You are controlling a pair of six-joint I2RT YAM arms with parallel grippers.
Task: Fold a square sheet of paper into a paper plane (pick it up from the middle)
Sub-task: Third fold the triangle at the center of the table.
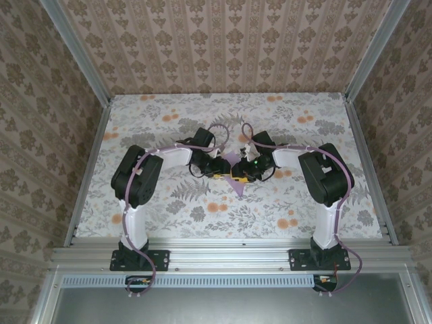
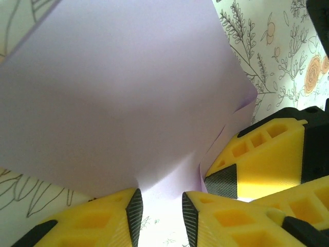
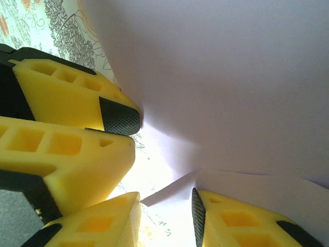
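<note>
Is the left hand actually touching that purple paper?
Cannot tell: left wrist view shows the paper between the left hand's parted fingers, glare hiding any contact.

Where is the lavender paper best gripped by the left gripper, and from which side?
Probably the lavender paper at its near edge, approached straight ahead by the left gripper: that edge reaches into the gap between the open jaws.

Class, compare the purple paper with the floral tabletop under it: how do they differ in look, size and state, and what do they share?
The purple paper is plain lavender; the tabletop is printed with grey leaves and orange flowers. The purple paper covers a small patch in the middle; the tabletop spans the whole work area. The purple paper has folded layers and a pointed tip; the tabletop lies flat. Both are pale.
</note>
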